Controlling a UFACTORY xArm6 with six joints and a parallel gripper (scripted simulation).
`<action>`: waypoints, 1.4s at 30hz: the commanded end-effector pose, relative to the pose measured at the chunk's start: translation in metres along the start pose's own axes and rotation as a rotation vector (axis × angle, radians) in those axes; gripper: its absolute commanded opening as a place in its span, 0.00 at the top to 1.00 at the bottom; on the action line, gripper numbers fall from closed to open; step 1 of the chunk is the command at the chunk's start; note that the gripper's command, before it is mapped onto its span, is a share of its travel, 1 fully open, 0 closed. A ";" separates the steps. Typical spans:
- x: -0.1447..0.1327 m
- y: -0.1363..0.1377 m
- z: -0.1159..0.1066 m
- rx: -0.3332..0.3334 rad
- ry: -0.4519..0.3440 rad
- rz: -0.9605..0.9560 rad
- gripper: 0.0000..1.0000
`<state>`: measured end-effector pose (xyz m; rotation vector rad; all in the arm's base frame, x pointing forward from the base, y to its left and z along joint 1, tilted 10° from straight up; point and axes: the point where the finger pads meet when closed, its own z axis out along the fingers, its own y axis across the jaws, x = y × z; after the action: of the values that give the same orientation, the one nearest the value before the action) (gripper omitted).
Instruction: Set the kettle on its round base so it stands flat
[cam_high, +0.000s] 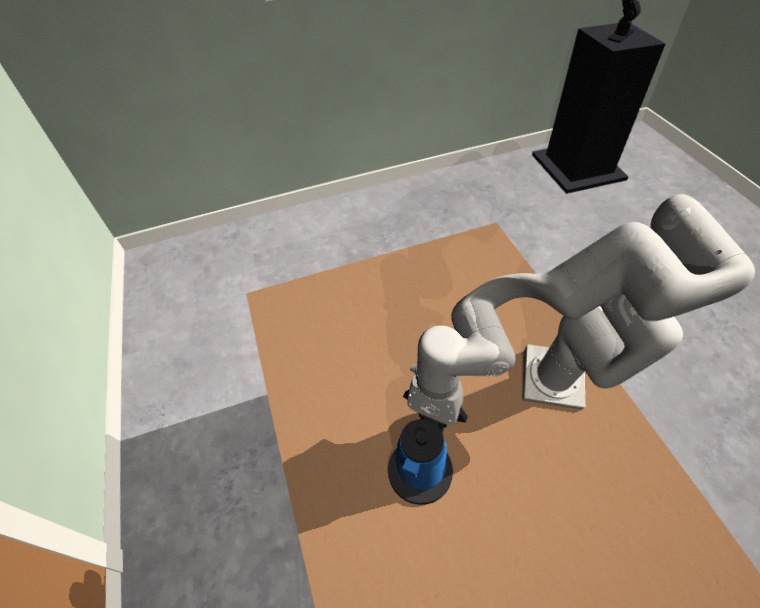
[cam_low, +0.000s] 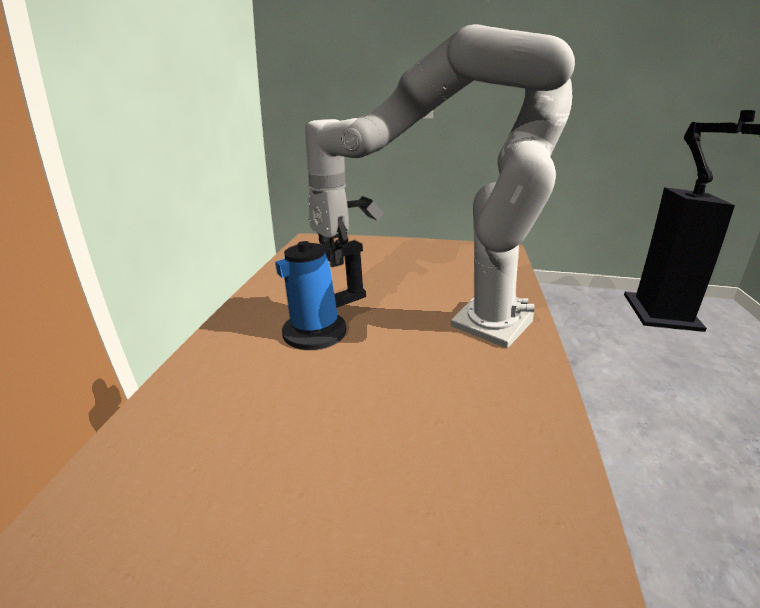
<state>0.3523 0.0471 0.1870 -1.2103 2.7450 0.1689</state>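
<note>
The blue kettle (cam_high: 420, 467) (cam_low: 310, 295) with a black lid and black handle (cam_low: 354, 273) stands upright on the round black base (cam_high: 419, 492) (cam_low: 314, 335) near the table's left edge. Its bottom looks flush on the base disk. My gripper (cam_high: 437, 423) (cam_low: 338, 251) comes straight down from above and is shut on the top of the kettle's handle. The fingertips are hidden in the top view by the wrist.
The arm's mount plate (cam_high: 552, 386) (cam_low: 493, 324) sits on the brown table (cam_high: 538, 507) (cam_low: 354, 456) to the right of the kettle. A black pedestal (cam_high: 600, 101) (cam_low: 683, 258) stands on the floor far off. The table's left edge is close to the base.
</note>
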 end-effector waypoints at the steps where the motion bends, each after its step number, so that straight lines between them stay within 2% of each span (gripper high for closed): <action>1: -0.001 -0.001 -0.002 0.003 -0.003 0.000 1.00; 42: -0.001 -0.001 0.003 0.003 -0.003 0.000 1.00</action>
<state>0.3526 0.0476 0.1838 -1.2103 2.7449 0.1687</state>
